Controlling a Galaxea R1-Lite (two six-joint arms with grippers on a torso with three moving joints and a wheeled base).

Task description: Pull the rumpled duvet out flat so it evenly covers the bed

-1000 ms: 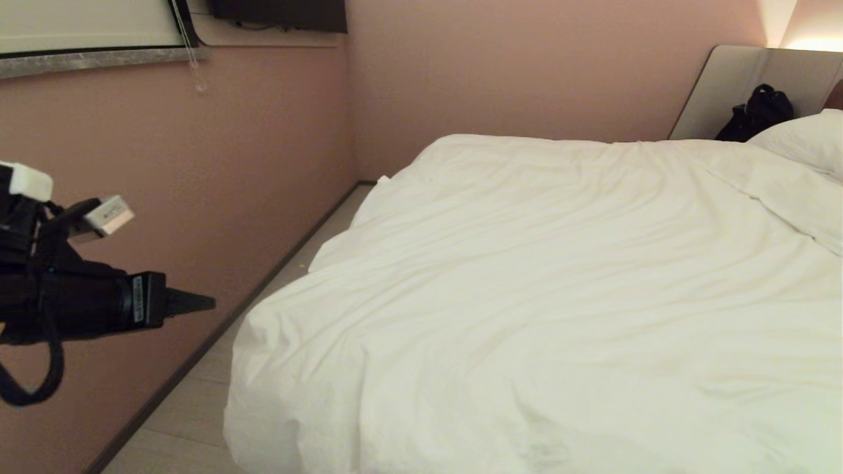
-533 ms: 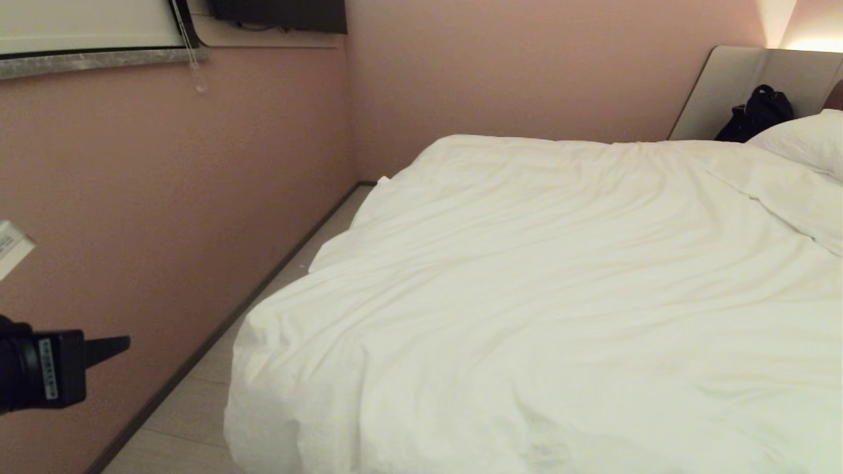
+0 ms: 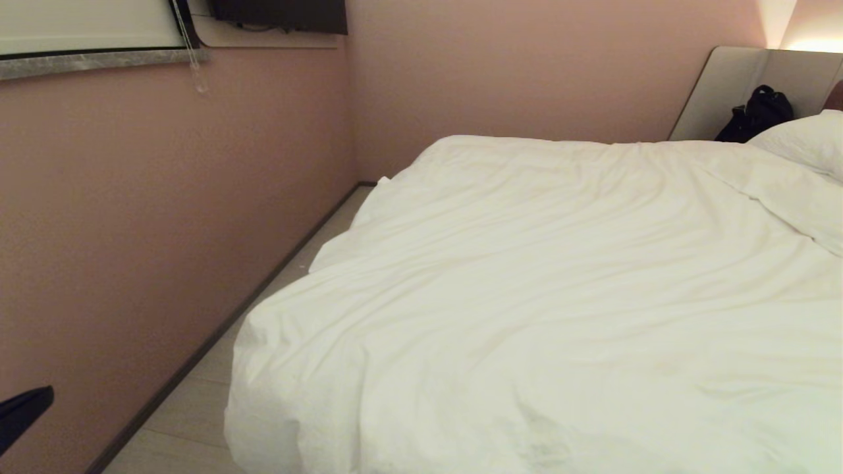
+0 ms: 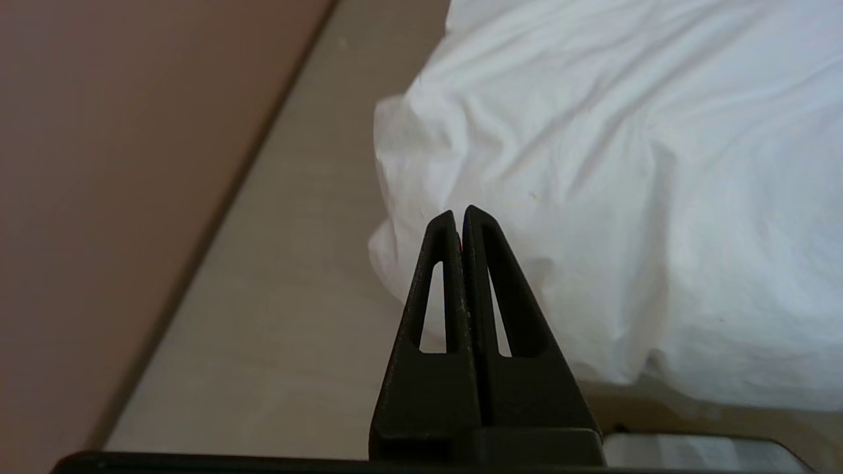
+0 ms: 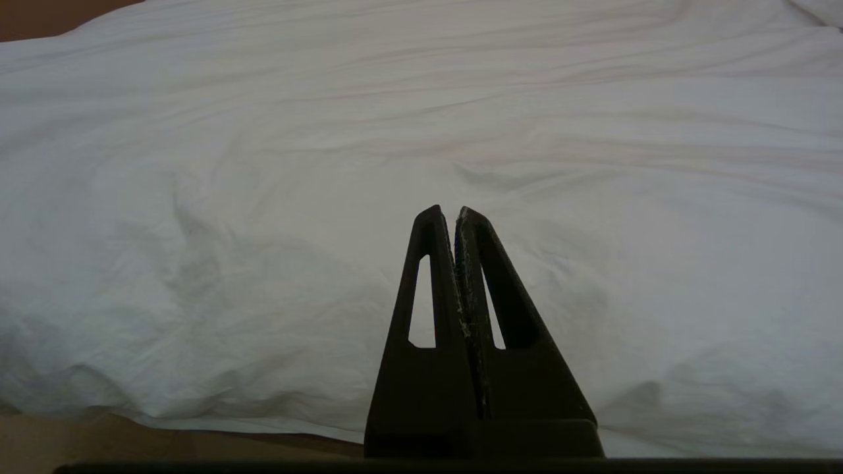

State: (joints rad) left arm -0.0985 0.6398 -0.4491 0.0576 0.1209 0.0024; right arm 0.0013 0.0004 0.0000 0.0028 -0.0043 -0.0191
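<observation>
— From above, what do you see?
— The duvet [image 3: 540,296] lies spread over the bed [image 3: 737,85], wrinkled, its corner hanging beside the pink wall [image 3: 132,230].
— And the wrists?
— The left gripper [image 4: 460,214] is closed, empty, near the duvet corner. The right gripper [image 5: 451,212] is closed too, holding nothing, over the duvet.

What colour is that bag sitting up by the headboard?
The bag is black, resting against the beige headboard. It shows only in the head view.

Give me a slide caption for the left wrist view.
Left pincer, shut and empty, points at the duvet corner hanging over the floor.
</observation>
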